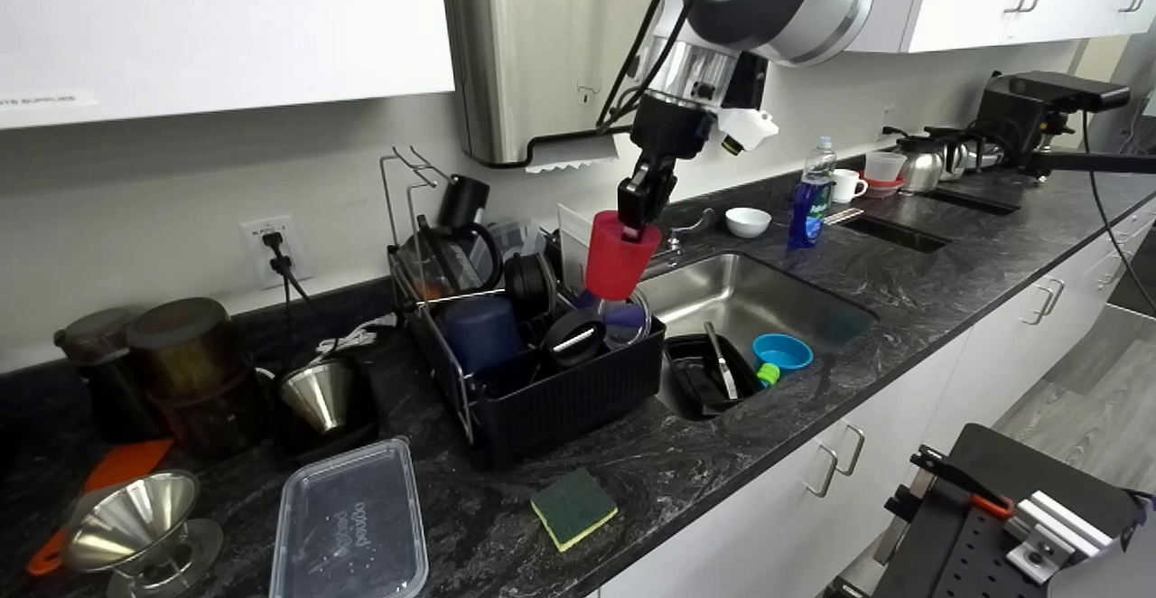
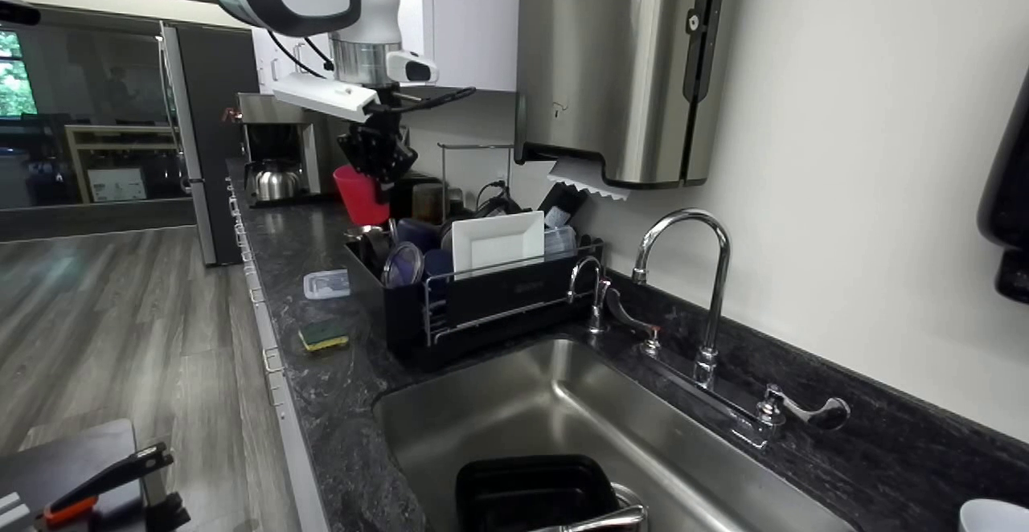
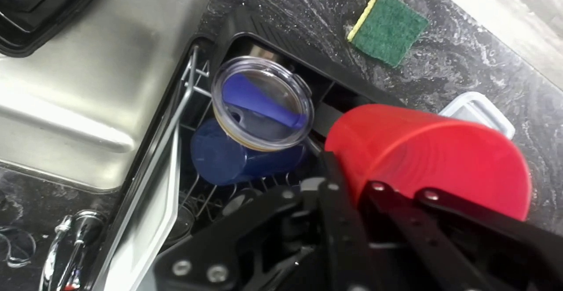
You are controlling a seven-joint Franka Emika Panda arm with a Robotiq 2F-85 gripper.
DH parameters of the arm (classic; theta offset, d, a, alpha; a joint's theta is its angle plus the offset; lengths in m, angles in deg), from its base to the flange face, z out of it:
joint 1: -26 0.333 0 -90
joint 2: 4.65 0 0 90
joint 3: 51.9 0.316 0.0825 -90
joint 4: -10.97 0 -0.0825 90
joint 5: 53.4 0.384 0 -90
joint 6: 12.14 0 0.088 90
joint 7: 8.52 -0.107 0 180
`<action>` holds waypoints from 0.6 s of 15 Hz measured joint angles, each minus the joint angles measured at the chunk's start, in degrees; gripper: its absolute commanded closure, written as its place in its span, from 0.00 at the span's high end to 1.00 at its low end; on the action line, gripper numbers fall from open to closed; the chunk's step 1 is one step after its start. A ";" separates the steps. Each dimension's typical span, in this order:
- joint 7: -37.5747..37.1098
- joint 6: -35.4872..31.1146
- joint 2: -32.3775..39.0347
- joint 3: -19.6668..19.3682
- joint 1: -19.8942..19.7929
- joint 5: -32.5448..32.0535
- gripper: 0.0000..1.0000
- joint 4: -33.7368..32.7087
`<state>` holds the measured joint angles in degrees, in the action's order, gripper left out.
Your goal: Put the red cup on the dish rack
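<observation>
The red cup (image 1: 618, 259) hangs in the air, slightly tilted with its mouth up; it also shows in an exterior view (image 2: 358, 196) and in the wrist view (image 3: 382, 128). My gripper (image 1: 638, 223) is shut on the cup's wall, one finger inside the mouth and one outside; it shows in the wrist view (image 3: 349, 176) too. The black dish rack (image 1: 571, 410) stands on the counter below; it also shows in an exterior view (image 2: 514, 291). In the wrist view the cup overlaps the rack's front part. The gap between cup and rack is hard to judge.
The rack holds a clear lid (image 3: 264, 102), a blue cup (image 3: 220, 152), a white plate (image 2: 498, 241) and other dishes. The steel sink (image 2: 555, 387) is beside the rack. A sponge (image 1: 575, 508) and a clear container (image 1: 352, 526) lie on the counter. A paper dispenser (image 1: 569, 47) hangs behind.
</observation>
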<state>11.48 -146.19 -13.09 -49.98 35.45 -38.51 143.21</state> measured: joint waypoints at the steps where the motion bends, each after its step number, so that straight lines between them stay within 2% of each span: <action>1: 0.00 -0.17 0.48 0.34 0.21 0.57 0.01 0.00; 9: -0.01 -3.33 6.03 4.40 2.14 3.04 0.01 -1.95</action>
<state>11.47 -149.52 -7.06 -45.58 37.59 -35.47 141.26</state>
